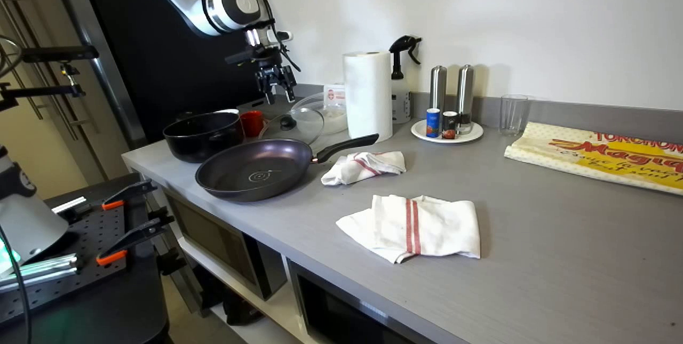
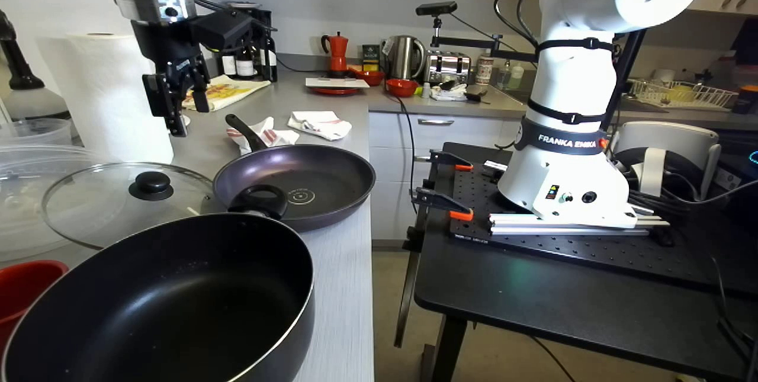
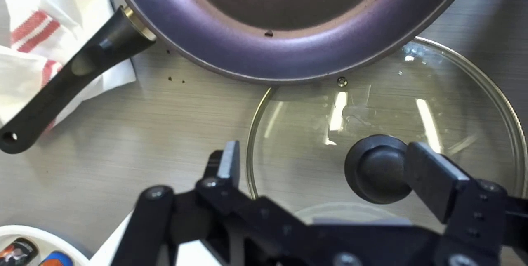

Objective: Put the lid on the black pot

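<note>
The glass lid [image 1: 307, 129] with a black knob lies on the counter behind the frying pan; it also shows in an exterior view [image 2: 98, 204]. In the wrist view the lid [image 3: 305, 134] is partly covered by the pan's rim. The black pot [image 1: 187, 145] stands uncovered at the counter's end, and its bare inside shows in an exterior view [image 2: 177, 305]. My gripper [image 1: 280, 96] is open and empty above the lid, also seen in an exterior view [image 2: 189, 116]. In the wrist view the gripper [image 3: 324, 163] has the knob between its fingers, nearer the right-hand one, which partly hides it.
A dark frying pan [image 1: 256, 170] stands against the lid and pot, its handle toward the paper towel roll [image 1: 368, 96]. A clear container [image 1: 333, 120] and a red cup [image 1: 252, 123] are beside the lid. Folded towels [image 1: 416, 226] lie on the counter.
</note>
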`<state>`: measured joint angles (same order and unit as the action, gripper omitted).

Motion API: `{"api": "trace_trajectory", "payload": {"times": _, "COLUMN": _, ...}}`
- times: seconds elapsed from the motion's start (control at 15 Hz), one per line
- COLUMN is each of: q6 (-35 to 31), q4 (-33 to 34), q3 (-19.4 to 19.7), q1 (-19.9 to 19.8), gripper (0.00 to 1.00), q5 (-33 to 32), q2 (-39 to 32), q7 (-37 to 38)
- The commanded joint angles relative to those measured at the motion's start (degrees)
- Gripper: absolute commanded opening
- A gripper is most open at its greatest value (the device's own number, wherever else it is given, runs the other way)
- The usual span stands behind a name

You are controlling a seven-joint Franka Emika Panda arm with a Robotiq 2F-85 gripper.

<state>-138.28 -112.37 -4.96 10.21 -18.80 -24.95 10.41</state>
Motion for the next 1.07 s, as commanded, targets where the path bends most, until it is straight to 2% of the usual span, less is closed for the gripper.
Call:
{"api": "trace_trajectory", "payload": {"times": 0.0, "q6": -0.2, "q4": 5.2, "q3": 0.6, "q1": 1.4, "gripper": 1.0, "q5": 0.5, "q2": -4.6, "q7": -2.9}}
{"api": "trace_trajectory", "payload": {"times": 1.0, "q6": 2.3, "q4": 15.0, "q3": 0.4, "q1": 4.6, "gripper": 1.0, "q5": 1.1, "q2": -15.1, "q7": -7.9}}
